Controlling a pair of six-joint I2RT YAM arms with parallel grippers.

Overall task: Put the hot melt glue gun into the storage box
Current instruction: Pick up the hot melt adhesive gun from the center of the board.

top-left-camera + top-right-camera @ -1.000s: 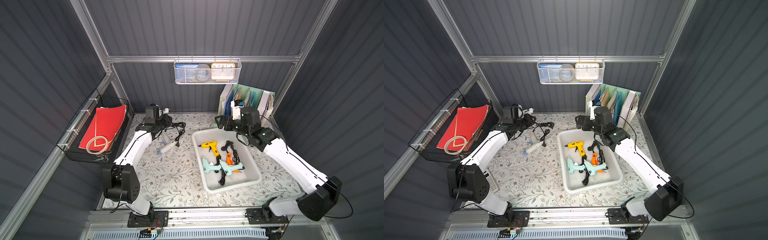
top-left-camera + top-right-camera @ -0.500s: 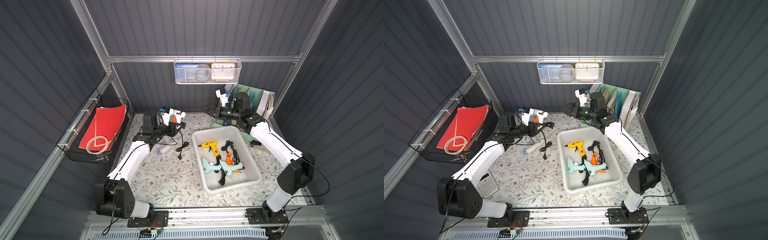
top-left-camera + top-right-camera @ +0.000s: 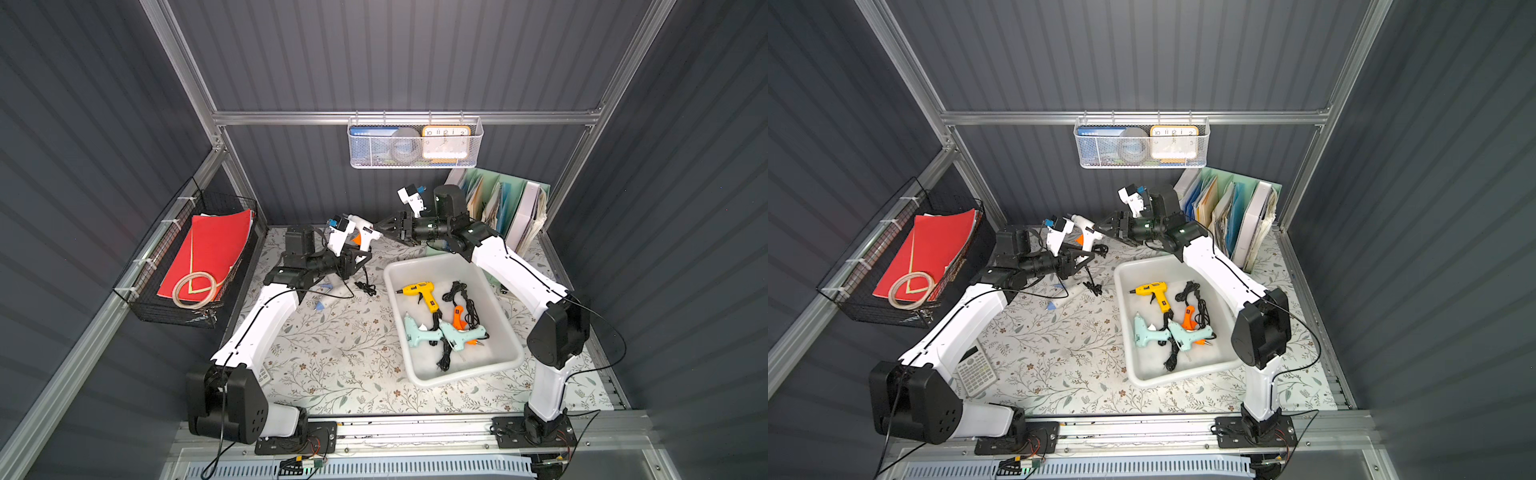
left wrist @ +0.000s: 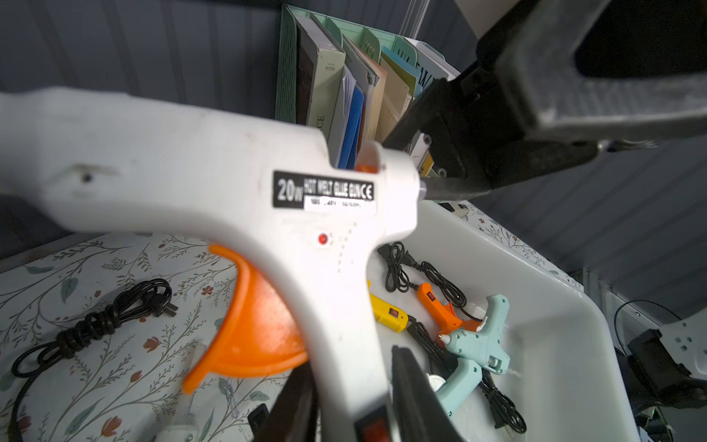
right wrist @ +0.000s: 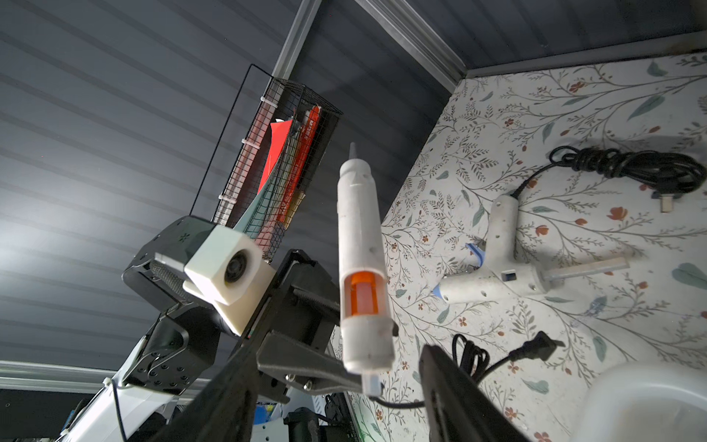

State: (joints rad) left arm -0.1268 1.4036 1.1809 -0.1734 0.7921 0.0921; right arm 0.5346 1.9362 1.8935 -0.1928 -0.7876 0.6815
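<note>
A white hot melt glue gun (image 3: 360, 229) (image 3: 1084, 231) with an orange trigger hangs above the back of the table. My left gripper (image 3: 362, 255) (image 4: 352, 375) is shut on its handle (image 4: 344, 325). The gun's black cord drops to a bundle (image 3: 365, 286) on the table. My right gripper (image 3: 380, 228) (image 5: 390, 367) stands open around the rear end of the gun's barrel (image 5: 359, 245); neither finger touches the stub there yet. The storage box (image 3: 494, 345) (image 3: 1133, 266) lies to the right and holds several glue guns, among them a yellow one (image 3: 419, 291).
A second white glue gun (image 3: 328, 295) (image 5: 501, 264) with a blue trigger lies on the table below the held one. A black wire basket (image 3: 195, 266) hangs left, a white mesh basket (image 3: 415, 145) on the back rail. A file holder (image 3: 507, 208) stands back right, a calculator (image 3: 976, 370) front left.
My left arm has lifted the white glue gun off the table. My right arm has swung from over the box to the gun's rear end, and its jaws have narrowed.
</note>
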